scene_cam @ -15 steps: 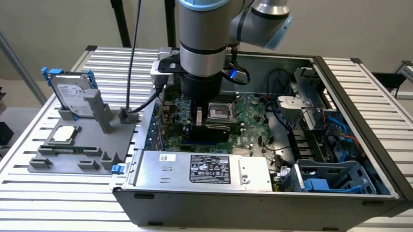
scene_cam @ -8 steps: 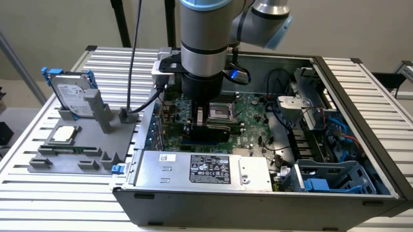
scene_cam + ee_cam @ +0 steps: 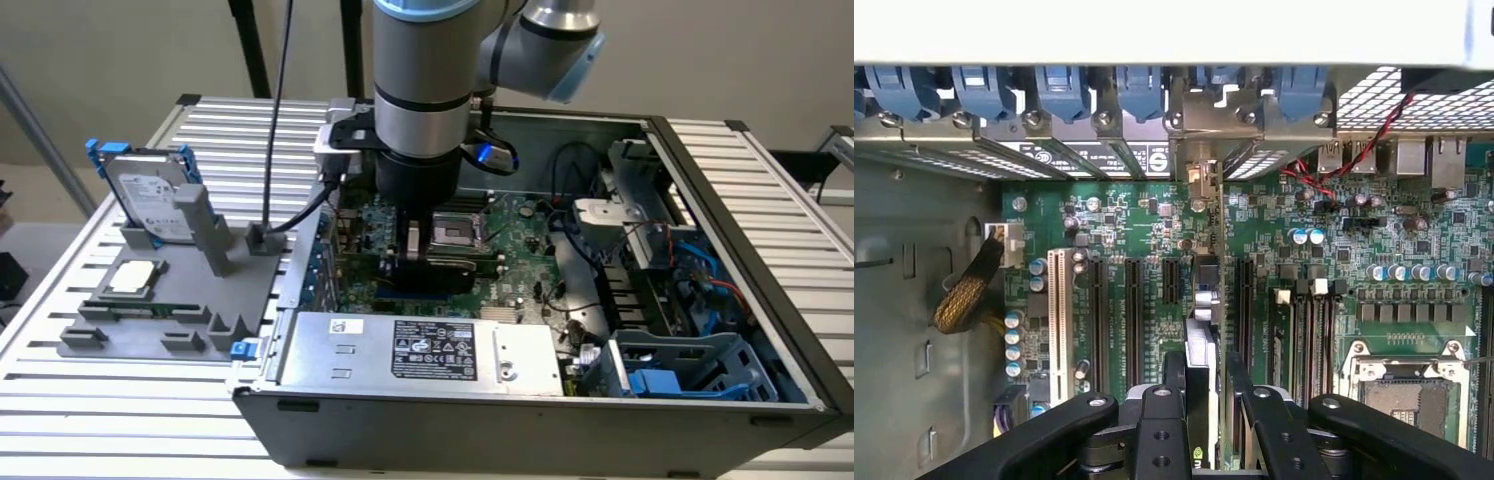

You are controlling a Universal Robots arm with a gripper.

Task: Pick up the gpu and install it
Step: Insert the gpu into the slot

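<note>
Gripper (image 3: 1206, 405) tight on the edge-on gpu (image 3: 1202, 330), arm (image 3: 420, 90) vertical above the motherboard (image 3: 514, 222).

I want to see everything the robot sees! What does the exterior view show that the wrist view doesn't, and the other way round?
Exterior view: the hard drive with blue rails and the processor chip on the grey holder beside the computer case, plus the power supply. Wrist view: a white slot and a yellow braided cable. Both: the green motherboard, its processor socket, and the gripper shut on the gpu.
</note>
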